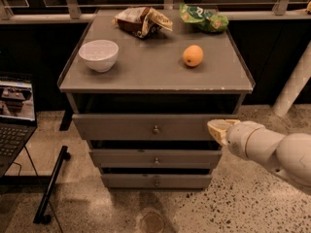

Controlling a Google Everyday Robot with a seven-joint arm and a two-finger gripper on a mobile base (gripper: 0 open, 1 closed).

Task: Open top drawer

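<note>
Directly beneath the grey counter [146, 79] (white ceramic bowl [98, 55] and round orange fruit [193, 55] on top), above two narrower grey drawers [126, 158]: the wide matte-grey top drawer [116, 126] with its small round metal knob [156, 129]. At that drawer front's right end, level with the knob: the cream-tipped pincer [218, 129] on its white arm [265, 147]. Cannot tell how far open, but it is not gripping anything.

The arm [272, 149] was off-white, with smooth rounded segments. The gripper [217, 129], by the right end of the drawer [121, 126], was pale yellow.
</note>
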